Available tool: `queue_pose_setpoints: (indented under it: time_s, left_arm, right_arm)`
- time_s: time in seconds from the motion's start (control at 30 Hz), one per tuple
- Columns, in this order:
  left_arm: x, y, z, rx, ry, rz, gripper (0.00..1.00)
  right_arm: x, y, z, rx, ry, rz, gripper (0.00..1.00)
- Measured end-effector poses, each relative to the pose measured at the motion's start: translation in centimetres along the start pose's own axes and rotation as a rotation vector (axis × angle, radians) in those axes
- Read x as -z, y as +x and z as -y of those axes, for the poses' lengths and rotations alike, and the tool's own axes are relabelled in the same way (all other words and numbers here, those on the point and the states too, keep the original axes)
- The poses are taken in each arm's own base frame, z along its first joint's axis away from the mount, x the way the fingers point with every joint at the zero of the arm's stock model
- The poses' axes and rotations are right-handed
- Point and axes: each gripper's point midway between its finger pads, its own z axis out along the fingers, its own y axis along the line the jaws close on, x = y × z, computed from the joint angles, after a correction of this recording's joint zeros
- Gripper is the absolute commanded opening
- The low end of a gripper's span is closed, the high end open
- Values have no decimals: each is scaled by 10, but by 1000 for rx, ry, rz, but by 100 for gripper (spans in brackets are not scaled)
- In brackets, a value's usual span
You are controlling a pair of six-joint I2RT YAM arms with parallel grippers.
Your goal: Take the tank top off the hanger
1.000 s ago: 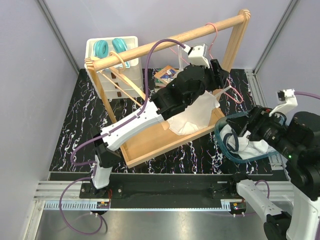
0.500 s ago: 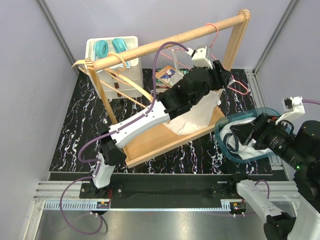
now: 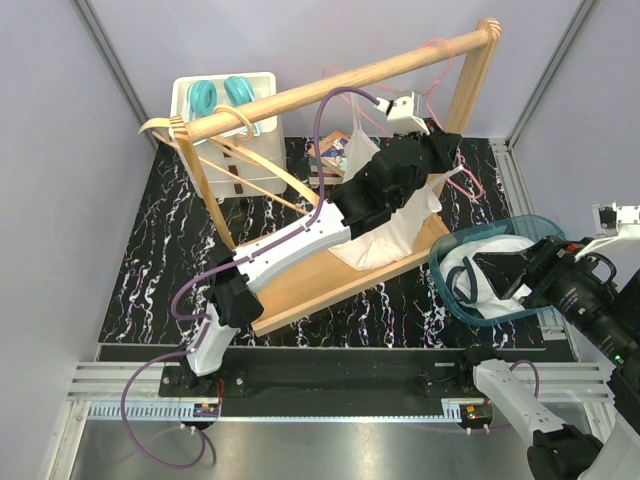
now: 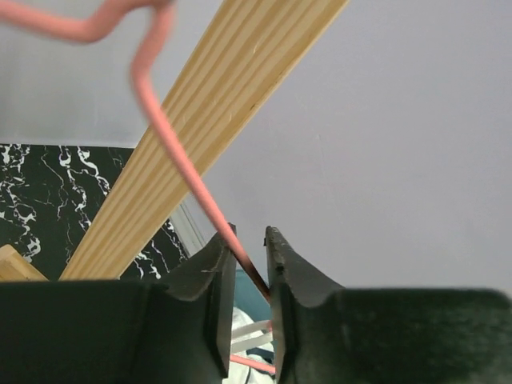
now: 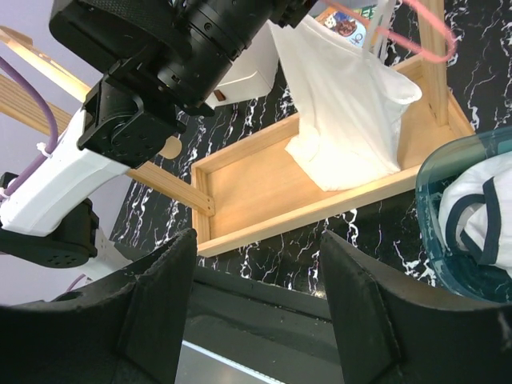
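Note:
A white tank top [image 3: 392,222] hangs from a pink wire hanger [image 3: 476,184] at the right end of the wooden rack's rail [image 3: 330,88], with its hem resting in the rack's base tray [image 3: 300,285]. My left gripper [image 3: 447,148] is shut on the pink hanger wire [image 4: 180,164], just under the rail [image 4: 240,88]. My right gripper [image 3: 497,272] is open and empty, held over the teal basin [image 3: 448,292] and apart from the tank top. The right wrist view shows the tank top [image 5: 344,96], the hanger [image 5: 428,40] and my open right gripper [image 5: 256,248].
The teal basin holds white clothing with dark trim [image 5: 472,216]. Wooden hangers [image 3: 250,165] hang at the rail's left end. A white drawer unit [image 3: 262,88] with teal items stands at the back left. A printed box [image 3: 333,150] lies behind the rack.
My left arm has shifted a little sideways, and its gripper has closed on the pink hanger wire. My right arm has drawn back to the right, away from the rack.

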Motion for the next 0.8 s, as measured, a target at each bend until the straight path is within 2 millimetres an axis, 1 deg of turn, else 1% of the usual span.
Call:
queue_pose_setpoints:
  time_s: [0.07,0.27,0.43,0.5,0.57,0.67,0.8]
  left_arm:
    - [-1,0,0,13,0,0,0]
    - [-1,0,2,22,20,-8,0]
    - [7,4,7,34,52,-48,0]
    - [15,4,14,40,76,-70,0]
    - [25,-1,23,51,108,-88,0]
    - [43,-11,37,75,158,-115,0]
    - [72,-24,53,121,226,-158,0]
  right_arm:
    - [2,-2,-1,4,0,9,71]
    - [3,-3,-1,11,-2,14,72]
    - [0,-1,1,13,4,2,73]
    - [-2,-1,2,17,6,-3,73]
    - [-4,-1,2,21,9,-8,73]
    - [-8,-1,4,25,15,-20,73]
    - [-15,-2,5,22,23,-37,73]
